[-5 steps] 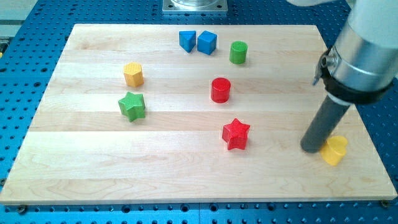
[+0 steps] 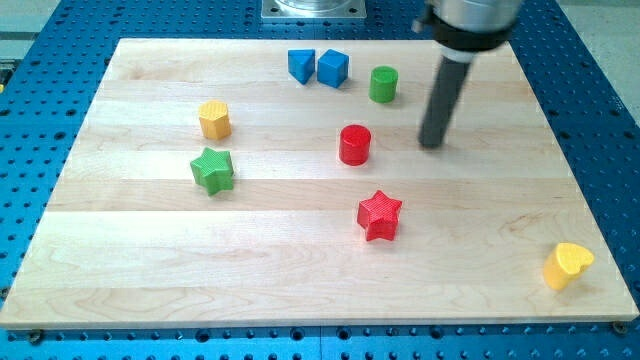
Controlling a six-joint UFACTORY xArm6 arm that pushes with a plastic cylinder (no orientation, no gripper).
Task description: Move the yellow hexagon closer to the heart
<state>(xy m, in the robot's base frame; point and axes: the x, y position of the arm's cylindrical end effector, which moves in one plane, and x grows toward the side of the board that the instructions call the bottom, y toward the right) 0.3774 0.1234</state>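
Observation:
The yellow hexagon (image 2: 214, 119) sits on the wooden board at the view's left, above the green star (image 2: 212, 169). The yellow heart (image 2: 567, 265) lies near the board's bottom right corner. My tip (image 2: 431, 143) rests on the board at centre right, to the right of the red cylinder (image 2: 354, 144) and below right of the green cylinder (image 2: 382, 84). It touches no block and is far from both the hexagon and the heart.
Two blue blocks (image 2: 301, 65) (image 2: 333, 68) stand side by side near the top edge. A red star (image 2: 379, 215) lies below the red cylinder. The board (image 2: 120, 280) is ringed by a blue perforated table.
My tip has moved up and to the left, away from the yellow heart. The heart has shifted a little down and right toward the board's corner.

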